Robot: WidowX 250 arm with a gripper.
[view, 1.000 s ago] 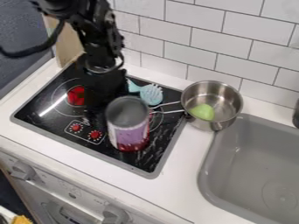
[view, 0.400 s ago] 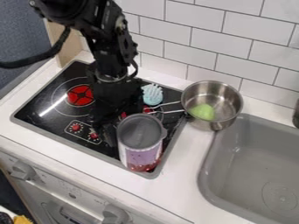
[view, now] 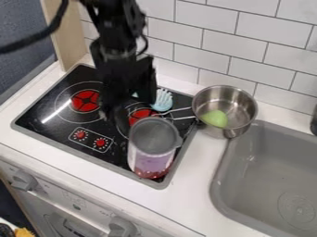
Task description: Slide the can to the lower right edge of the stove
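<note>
Can (view: 152,150) near pot (view: 238,102) with green thing (view: 215,118)

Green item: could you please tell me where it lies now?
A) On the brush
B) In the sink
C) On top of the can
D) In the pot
D, since the green item rests inside the metal pot, beside the sink.

No words or numbers can be read. At the lower center of the frame, the can (view: 151,159) has a purple-and-pale wrap, any print on it too blurred to make out. Left of it, on the stove (view: 59,125), small white marks ring two red dials (view: 91,140); they form no legible characters.
</note>
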